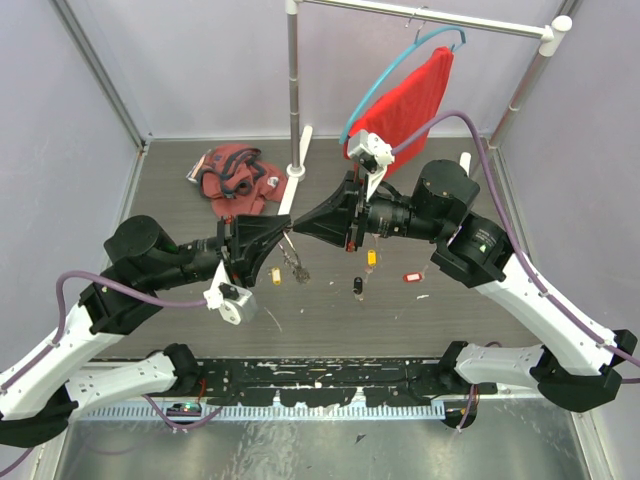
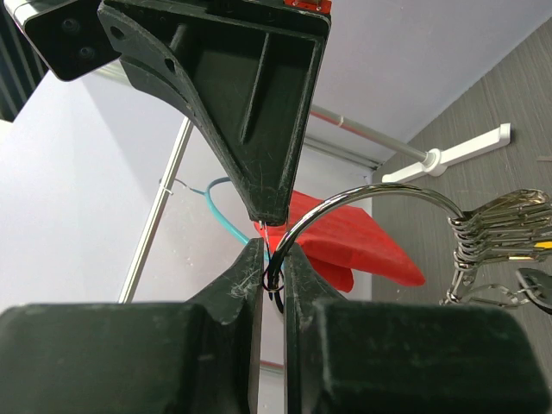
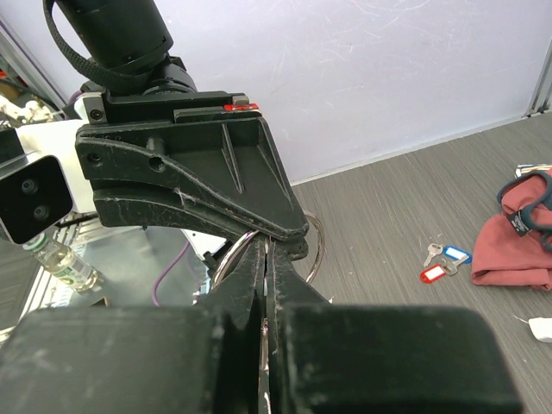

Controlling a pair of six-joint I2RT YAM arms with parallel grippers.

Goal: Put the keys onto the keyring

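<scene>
The left end effector [image 2: 272, 259] is closed to a narrow gap, pinching the wire of the thin silver wire keyring [image 2: 371, 194] above the dark grey tabletop [image 1: 400, 330]. The right end effector [image 3: 264, 259] is fully closed, tip to tip with the left; whether it pinches anything cannot be determined. A cluster of silver metal keys [image 2: 500, 228] already hangs on the keyring. Loose keys lie on the tabletop below: two yellow-tagged [image 1: 276, 275], one black-tagged [image 1: 357, 286], two red-tagged [image 1: 410, 277], one blue-tagged.
</scene>
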